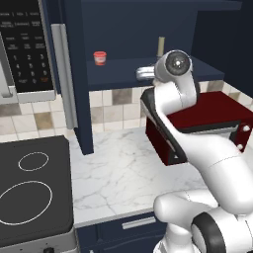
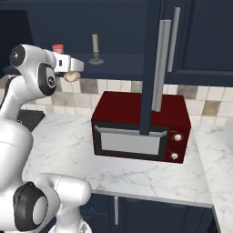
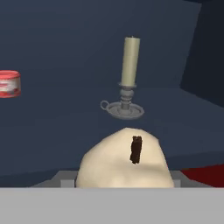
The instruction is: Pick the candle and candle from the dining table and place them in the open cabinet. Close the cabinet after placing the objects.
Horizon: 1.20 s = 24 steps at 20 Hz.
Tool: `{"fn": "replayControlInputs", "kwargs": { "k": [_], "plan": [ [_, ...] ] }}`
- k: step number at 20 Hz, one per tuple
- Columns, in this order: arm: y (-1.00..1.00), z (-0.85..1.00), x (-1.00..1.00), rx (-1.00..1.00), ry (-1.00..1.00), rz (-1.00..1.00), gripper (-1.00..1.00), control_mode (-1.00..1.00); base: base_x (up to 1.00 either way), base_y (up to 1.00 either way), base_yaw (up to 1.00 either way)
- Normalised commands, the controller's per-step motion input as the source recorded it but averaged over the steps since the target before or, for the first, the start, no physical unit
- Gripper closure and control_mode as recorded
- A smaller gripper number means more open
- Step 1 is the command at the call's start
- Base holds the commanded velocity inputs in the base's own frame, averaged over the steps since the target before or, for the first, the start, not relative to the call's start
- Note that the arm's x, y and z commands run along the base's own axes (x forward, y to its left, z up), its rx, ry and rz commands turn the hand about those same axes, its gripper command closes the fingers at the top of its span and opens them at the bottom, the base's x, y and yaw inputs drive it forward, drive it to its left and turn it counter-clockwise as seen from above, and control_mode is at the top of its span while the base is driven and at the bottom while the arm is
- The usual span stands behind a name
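My gripper (image 2: 73, 74) is shut on the short lumpy cream candle (image 2: 70, 77), held up just in front of the open navy cabinet's shelf (image 2: 113, 61). In the hand view that cream candle (image 3: 124, 159) sits close at the bottom with its dark wick showing, and it hides my fingertips. The slim olive taper candle (image 3: 130, 65) stands upright on its round grey base (image 3: 127, 109) on the shelf ahead. The same taper (image 1: 160, 45) (image 2: 95, 44) stands well back on the shelf. The dining table is out of view.
A small red can (image 1: 100, 58) (image 3: 8, 84) stands on the shelf left of the taper. The open cabinet door (image 2: 151, 68) with its silver bar handle (image 2: 160, 63) hangs over a dark red microwave (image 2: 141, 127) on the marble counter (image 1: 118, 173). A black stovetop (image 1: 29, 192) lies at the left.
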Motion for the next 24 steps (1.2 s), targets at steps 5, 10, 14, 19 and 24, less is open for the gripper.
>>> {"fn": "replayControlInputs", "kwargs": {
  "k": [5,10,14,19,24],
  "plan": [
    [0.35,0.03,0.25,-0.03,0.00,0.21,1.00,-1.00,0.00,0.00,0.00],
    [0.38,0.00,0.37,-0.07,0.00,0.15,1.00,-1.00,0.00,0.00,0.00],
    [0.22,0.00,0.46,-0.06,0.00,0.07,1.00,-1.00,0.00,0.00,0.00],
    [0.12,0.00,0.49,-0.05,0.03,0.01,1.00,-1.00,0.00,0.00,0.00],
    [0.11,-0.02,0.56,-0.02,0.08,0.00,1.00,-1.00,0.00,0.00,0.00]
  ]
}}
